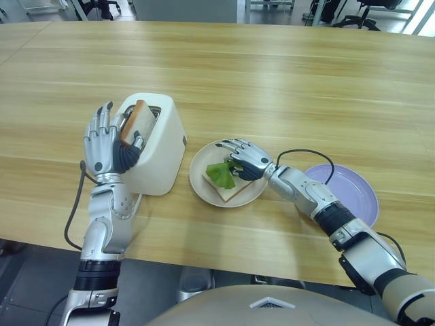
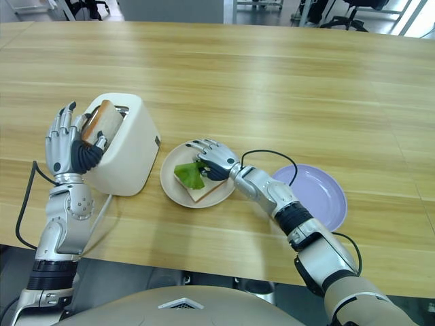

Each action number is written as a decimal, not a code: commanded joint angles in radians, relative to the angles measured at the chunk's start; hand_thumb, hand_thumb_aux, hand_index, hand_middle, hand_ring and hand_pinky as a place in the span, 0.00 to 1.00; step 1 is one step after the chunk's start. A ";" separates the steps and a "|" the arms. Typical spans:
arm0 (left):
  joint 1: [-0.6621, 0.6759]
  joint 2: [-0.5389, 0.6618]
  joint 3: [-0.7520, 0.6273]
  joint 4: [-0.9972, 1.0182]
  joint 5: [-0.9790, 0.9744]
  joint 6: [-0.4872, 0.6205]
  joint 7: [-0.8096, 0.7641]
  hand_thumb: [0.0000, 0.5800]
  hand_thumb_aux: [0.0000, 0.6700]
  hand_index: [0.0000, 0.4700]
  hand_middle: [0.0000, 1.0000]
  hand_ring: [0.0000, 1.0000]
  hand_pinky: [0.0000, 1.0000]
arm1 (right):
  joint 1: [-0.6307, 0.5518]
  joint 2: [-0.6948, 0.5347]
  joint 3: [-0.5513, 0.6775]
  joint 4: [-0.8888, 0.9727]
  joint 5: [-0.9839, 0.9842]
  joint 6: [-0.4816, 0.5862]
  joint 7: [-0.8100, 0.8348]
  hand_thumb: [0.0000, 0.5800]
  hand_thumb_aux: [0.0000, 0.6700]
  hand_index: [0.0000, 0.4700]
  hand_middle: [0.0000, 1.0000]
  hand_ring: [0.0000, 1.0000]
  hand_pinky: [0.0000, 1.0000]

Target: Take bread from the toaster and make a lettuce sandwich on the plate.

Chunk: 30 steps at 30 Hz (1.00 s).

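Left hand [image 1: 102,142] is open beside the bread [image 1: 134,121]: lift it straight out of the toaster [image 1: 162,146]. Right hand [image 1: 246,159] has its fingers spread, hovering over the lettuce [image 1: 220,174].

One toaster [image 1: 161,146], two bread slices [image 1: 137,121] [image 1: 236,193], one lettuce leaf [image 1: 220,175], two plates [image 1: 196,171] [image 1: 358,195]

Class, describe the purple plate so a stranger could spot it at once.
On the wooden table, start at the white toaster and go right. Past the cream plate lies the purple plate. Unlike the cream one, it holds no food.
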 commanded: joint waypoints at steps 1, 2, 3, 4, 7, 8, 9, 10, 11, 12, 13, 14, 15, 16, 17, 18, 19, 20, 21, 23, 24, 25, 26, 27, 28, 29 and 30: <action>0.016 -0.006 0.006 -0.020 0.002 0.016 0.000 0.00 0.00 0.00 0.00 0.00 0.00 | -0.017 0.004 0.020 0.039 -0.006 -0.008 -0.018 1.00 1.00 0.98 0.00 0.00 0.00; 0.017 -0.006 0.006 -0.023 0.002 0.017 0.001 0.00 0.00 0.00 0.00 0.00 0.00 | -0.022 0.006 0.023 0.054 -0.009 -0.007 -0.025 1.00 1.00 0.98 0.00 0.00 0.00; 0.018 -0.005 0.008 -0.027 0.005 0.020 0.005 0.00 0.00 0.00 0.00 0.00 0.00 | -0.032 0.009 0.034 0.082 -0.022 -0.001 -0.032 1.00 1.00 0.98 0.00 0.00 0.00; 0.018 -0.004 0.010 -0.029 0.007 0.022 0.010 0.00 0.00 0.00 0.00 0.00 0.00 | -0.039 0.010 0.042 0.103 -0.029 0.004 -0.038 1.00 1.00 0.98 0.00 0.00 0.00; 0.023 0.000 0.021 -0.040 -0.002 0.021 0.011 0.00 0.00 0.00 0.00 0.00 0.00 | -0.067 0.015 0.078 0.173 -0.057 0.026 -0.035 1.00 1.00 0.98 0.00 0.00 0.00; 0.025 0.001 0.023 -0.044 -0.003 0.022 0.008 0.00 0.00 0.00 0.00 0.00 0.00 | -0.075 0.016 0.089 0.188 -0.070 0.034 -0.037 1.00 1.00 0.98 0.00 0.00 0.00; 0.026 0.003 0.026 -0.045 -0.001 0.031 0.003 0.00 0.00 0.00 0.00 0.00 0.00 | -0.081 0.016 0.099 0.204 -0.077 0.041 -0.030 0.88 0.65 0.64 0.00 0.00 0.00; 0.026 0.004 0.025 -0.042 -0.003 0.040 -0.013 0.00 0.00 0.00 0.00 0.00 0.00 | -0.087 0.017 0.108 0.215 -0.079 0.044 -0.017 0.21 0.11 0.11 0.00 0.00 0.00; 0.027 0.006 0.022 -0.033 -0.003 0.044 -0.020 0.00 0.00 0.00 0.00 0.00 0.00 | -0.089 0.017 0.115 0.221 -0.078 0.045 -0.004 0.21 0.11 0.11 0.00 0.00 0.00; 0.027 0.007 0.018 -0.022 -0.005 0.046 -0.028 0.00 0.00 0.00 0.00 0.00 0.00 | -0.092 0.016 0.121 0.222 -0.079 0.046 0.001 0.00 0.00 0.00 0.00 0.00 0.00; 0.027 0.008 0.015 -0.015 -0.006 0.047 -0.033 0.00 0.00 0.00 0.00 0.00 0.00 | -0.093 0.014 0.124 0.221 -0.080 0.048 0.002 0.00 0.00 0.00 0.00 0.00 0.00; 0.028 0.007 0.013 -0.006 -0.009 0.049 -0.037 0.00 0.00 0.00 0.00 0.00 0.00 | -0.096 0.013 0.128 0.218 -0.082 0.049 -0.002 0.00 0.00 0.00 0.00 0.00 0.00; 0.029 0.006 0.008 0.002 -0.012 0.052 -0.049 0.00 0.00 0.00 0.00 0.00 0.00 | -0.099 0.009 0.130 0.209 -0.082 0.051 -0.001 0.00 0.00 0.00 0.00 0.00 0.00; 0.029 0.005 0.005 0.007 -0.014 0.055 -0.058 0.00 0.00 0.00 0.00 0.00 0.00 | -0.102 0.007 0.132 0.203 -0.081 0.052 0.001 0.00 0.00 0.00 0.00 0.00 0.00; 0.028 0.002 0.002 0.012 -0.020 0.055 -0.064 0.00 0.00 0.00 0.00 0.00 0.00 | -0.103 0.003 0.132 0.191 -0.080 0.054 0.002 0.00 0.00 0.00 0.00 0.00 0.00; 0.025 0.000 -0.002 0.016 -0.024 0.058 -0.073 0.00 0.00 0.00 0.00 0.00 0.00 | -0.102 -0.002 0.130 0.175 -0.078 0.055 0.009 0.00 0.00 0.00 0.00 0.00 0.00; 0.023 -0.001 -0.005 0.019 -0.027 0.059 -0.079 0.00 0.00 0.00 0.00 0.00 0.00 | -0.102 -0.006 0.128 0.165 -0.076 0.057 0.013 0.00 0.00 0.00 0.00 0.00 0.00; 0.021 -0.003 -0.009 0.024 -0.030 0.059 -0.084 0.00 0.00 0.00 0.00 0.00 0.00 | -0.099 -0.013 0.125 0.143 -0.075 0.056 0.015 0.00 0.00 0.00 0.00 0.00 0.00; 0.017 -0.002 -0.015 0.034 -0.032 0.061 -0.092 0.00 0.00 0.00 0.00 0.00 0.00 | -0.094 -0.021 0.117 0.110 -0.071 0.056 0.018 0.00 0.00 0.00 0.00 0.00 0.00; 0.013 0.000 -0.020 0.046 -0.035 0.061 -0.094 0.00 0.00 0.00 0.00 0.00 0.00 | -0.085 -0.040 0.102 0.044 -0.066 0.060 0.021 0.00 0.00 0.00 0.00 0.00 0.00; 0.011 0.001 -0.021 0.051 -0.038 0.062 -0.097 0.00 0.00 0.00 0.00 0.00 0.00 | -0.080 -0.047 0.095 0.014 -0.061 0.064 0.027 0.00 0.00 0.00 0.00 0.00 0.00; 0.011 0.002 -0.022 0.055 -0.039 0.063 -0.098 0.00 0.00 0.00 0.00 0.00 0.00 | -0.077 -0.054 0.090 -0.011 -0.060 0.066 0.030 0.00 0.00 0.00 0.00 0.00 0.00; 0.010 0.003 -0.023 0.060 -0.041 0.063 -0.100 0.00 0.00 0.00 0.00 0.00 0.00 | -0.074 -0.060 0.084 -0.034 -0.057 0.069 0.031 0.00 0.00 0.00 0.00 0.00 0.00; 0.009 0.003 -0.023 0.065 -0.043 0.063 -0.102 0.00 0.00 0.00 0.00 0.00 0.00 | -0.071 -0.067 0.079 -0.060 -0.057 0.073 0.032 0.00 0.00 0.00 0.00 0.00 0.00; 0.009 0.004 -0.024 0.068 -0.044 0.063 -0.103 0.00 0.00 0.00 0.00 0.00 0.00 | -0.067 -0.073 0.073 -0.084 -0.056 0.075 0.031 0.00 0.00 0.00 0.00 0.00 0.00; 0.007 0.004 -0.026 0.073 -0.046 0.061 -0.104 0.00 0.00 0.00 0.00 0.00 0.00 | -0.064 -0.079 0.064 -0.110 -0.055 0.077 0.024 0.00 0.00 0.00 0.00 0.00 0.00; 0.005 0.004 -0.028 0.077 -0.048 0.059 -0.106 0.00 0.00 0.00 0.00 0.00 0.00 | -0.061 -0.083 0.054 -0.134 -0.052 0.079 0.020 0.00 0.00 0.00 0.00 0.00 0.00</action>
